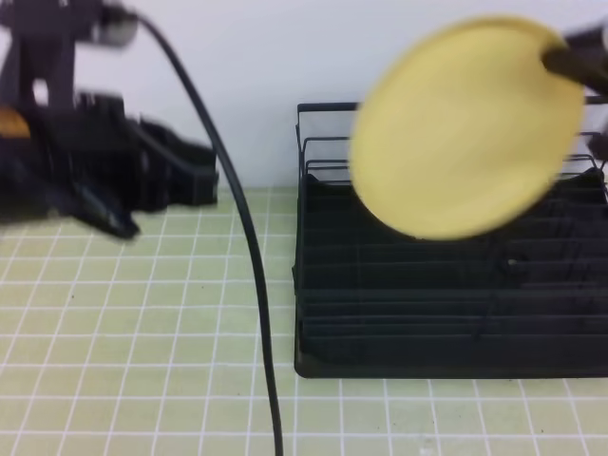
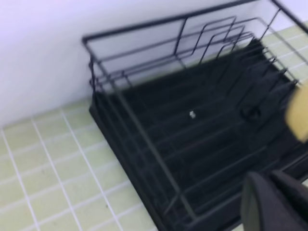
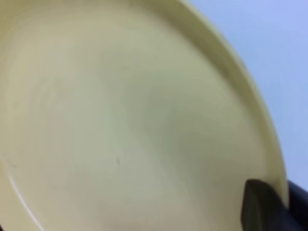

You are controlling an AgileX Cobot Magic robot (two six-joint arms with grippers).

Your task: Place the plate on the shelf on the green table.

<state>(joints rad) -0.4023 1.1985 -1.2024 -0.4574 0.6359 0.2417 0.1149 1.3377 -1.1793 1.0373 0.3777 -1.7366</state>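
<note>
Blur is softening the right gripper (image 1: 560, 59), whose jaws are pinching the round pale-yellow plate (image 1: 465, 128) above the black wire shelf (image 1: 446, 304); the left gripper (image 1: 104, 204) is smearing, its jaws unreadable.

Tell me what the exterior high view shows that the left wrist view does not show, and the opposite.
Only the exterior high view shows the whole plate, held up at its upper-right rim by the right gripper above the shelf, plus the left arm and a black cable. Only the left wrist view shows the rack's inside from close: its bent-wire dividers and dark tray base. Both show the shelf on the green table, and some of the plate.
</note>
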